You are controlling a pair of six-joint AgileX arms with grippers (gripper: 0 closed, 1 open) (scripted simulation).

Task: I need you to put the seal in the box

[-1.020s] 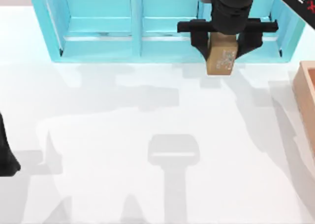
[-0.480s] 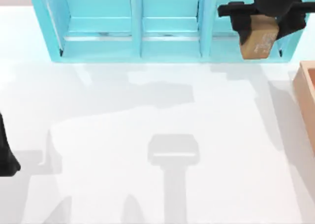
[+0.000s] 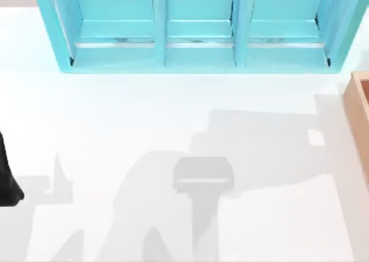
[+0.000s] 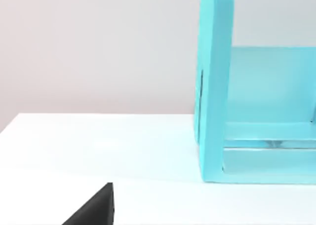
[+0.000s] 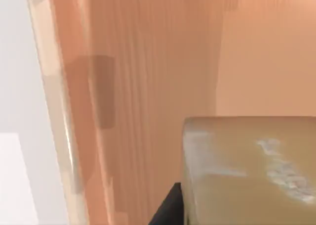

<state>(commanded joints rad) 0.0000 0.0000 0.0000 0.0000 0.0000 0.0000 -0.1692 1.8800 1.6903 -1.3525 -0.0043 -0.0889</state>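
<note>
While the small brown cuboid seal [image 5: 249, 170] with pale markings fills the right wrist view's lower right, the tan-orange wooden box's [image 5: 148, 86] reddish inside lies behind it; the right claw grips it. At the top view's left edge sits the parked left arm [image 3: 7, 181].

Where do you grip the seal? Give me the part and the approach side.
Grip the seal across two opposite flat side faces, probably coming from above: it is a straight-sided block, so parallel faces suit two fingers. A right-arm finger lies against one side, with the seal over the box. The left arm sits at the table's left edge.
</note>
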